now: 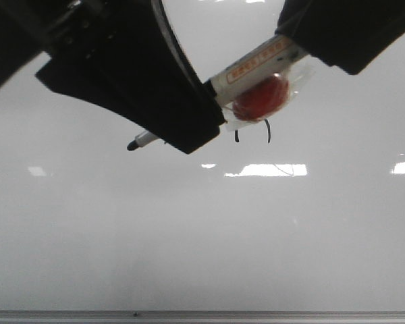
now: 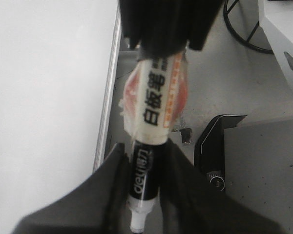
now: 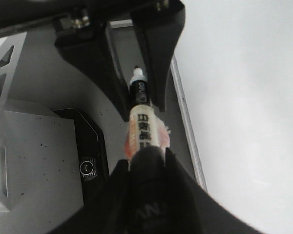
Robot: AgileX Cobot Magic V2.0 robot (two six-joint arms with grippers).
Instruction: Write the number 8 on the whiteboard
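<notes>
Two end effectors, mine: left [image 1: 182, 125] and right [image 1: 290, 47] both clamped on whiteboard marker [image 1: 253, 67] | number 8 [image 1: 253, 131] at marker's 6 o'clock, partly hidden | whiteboard [image 1: 202, 229].

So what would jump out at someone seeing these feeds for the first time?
The white-barrelled marker with a red taped-on lump, gripped at both ends by the two black grippers, left and right, in front of the glossy pale whiteboard. Below the red lump, two short black pen strokes show on the board.
</notes>
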